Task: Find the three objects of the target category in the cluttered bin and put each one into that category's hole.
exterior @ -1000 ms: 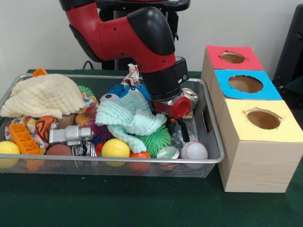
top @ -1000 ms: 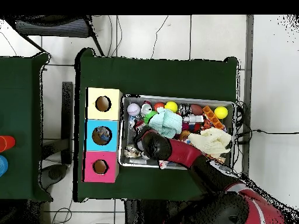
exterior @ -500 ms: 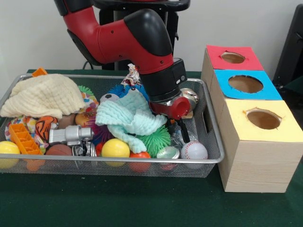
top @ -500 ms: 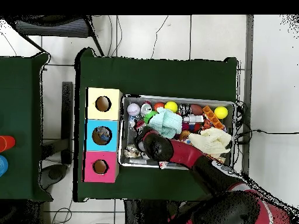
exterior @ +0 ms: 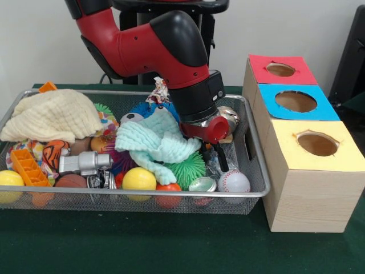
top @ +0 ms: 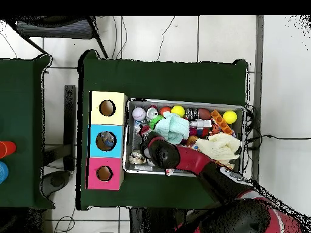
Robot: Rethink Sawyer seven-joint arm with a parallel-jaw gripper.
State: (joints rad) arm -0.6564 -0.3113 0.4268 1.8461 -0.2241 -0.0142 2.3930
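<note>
The wire bin [exterior: 258, 191] is packed: a mint cloth [exterior: 157, 142] heaped mid-bin, a cream cloth [exterior: 51, 114] over the left end, balls and toys filling the front edge. The arm [exterior: 171, 57] blocks the middle from above. Some mesh shows bare near the baseball [exterior: 234, 181]. The three box holes [exterior: 317, 144] are uncovered, and the green surface [exterior: 142, 245] in front lies bare

white red-stitched baseball [exterior: 234, 181], mint cloth [exterior: 158, 142], possibly tiger-striped orange ball [exterior: 55, 153]
</note>
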